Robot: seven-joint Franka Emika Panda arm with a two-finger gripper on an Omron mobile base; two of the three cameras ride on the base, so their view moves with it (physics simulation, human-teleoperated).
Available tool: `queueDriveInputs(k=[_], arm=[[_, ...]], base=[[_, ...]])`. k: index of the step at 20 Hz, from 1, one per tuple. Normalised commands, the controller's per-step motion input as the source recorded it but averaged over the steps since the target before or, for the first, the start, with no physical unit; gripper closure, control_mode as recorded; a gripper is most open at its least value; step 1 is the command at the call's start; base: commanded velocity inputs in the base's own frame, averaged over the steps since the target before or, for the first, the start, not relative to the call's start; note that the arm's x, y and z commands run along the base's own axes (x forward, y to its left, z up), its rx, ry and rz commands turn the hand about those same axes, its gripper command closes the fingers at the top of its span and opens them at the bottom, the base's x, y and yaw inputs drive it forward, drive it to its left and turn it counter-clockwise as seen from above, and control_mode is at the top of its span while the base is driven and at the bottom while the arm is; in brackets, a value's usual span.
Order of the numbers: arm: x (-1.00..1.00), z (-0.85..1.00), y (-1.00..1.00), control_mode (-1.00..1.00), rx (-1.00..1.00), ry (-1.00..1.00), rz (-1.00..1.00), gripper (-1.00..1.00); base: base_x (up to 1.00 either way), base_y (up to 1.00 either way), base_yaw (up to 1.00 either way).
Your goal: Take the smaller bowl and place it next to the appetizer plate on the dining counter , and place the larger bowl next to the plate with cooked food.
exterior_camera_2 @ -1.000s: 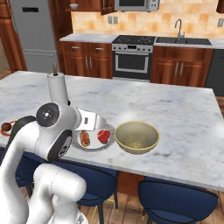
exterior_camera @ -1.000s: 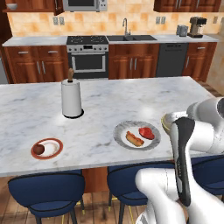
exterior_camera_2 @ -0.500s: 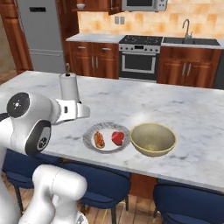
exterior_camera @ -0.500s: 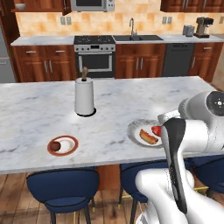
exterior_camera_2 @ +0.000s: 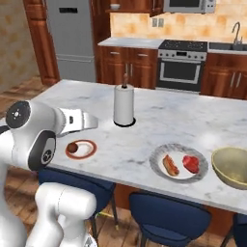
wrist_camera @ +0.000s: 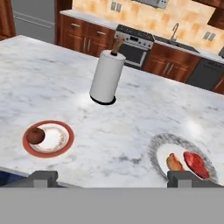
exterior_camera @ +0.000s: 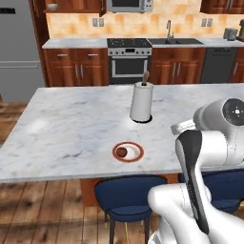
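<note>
End effector: fingers stood wide apart, nothing between them — hovering over the worktop's near edge.
Worktop: marble island, carrying everything below.
Appetizer plate: near the front edge, a brown lump on it; no bowl beside it.
Food plate: well right of the appetizer plate.
Larger bowl: just beside the food plate, upright.
Towel roll: behind both plates.
Handling: the bowl looked rigid, smooth, probably slippery — best pinched across the rim wall.
</note>
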Motion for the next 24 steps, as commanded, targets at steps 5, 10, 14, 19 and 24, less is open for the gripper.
queueDriveInputs(k=[5, 10, 14, 19, 24], arm=[[0.0, 0.0, 0.0, 1.0, 0.0, 0.0, 0.0, -1.0], [0.0, 0.0, 0.0, 1.0, 0.0, 0.0, 0.0, -1.0], [0.0, 0.0, 0.0, 1.0, 0.0, 0.0, 0.0, -1.0], [0.0, 0.0, 0.0, 1.0, 0.0, 0.0, 0.0, -1.0], [0.0, 0.0, 0.0, 1.0, 0.0, 0.0, 0.0, -1.0]], base=[[0.05, 1.0, 0.12], [0.34, 1.0, 0.07], [0.48, 1.0, 0.05], [0.59, 1.0, 0.06], [0.57, 1.0, 0.06]])
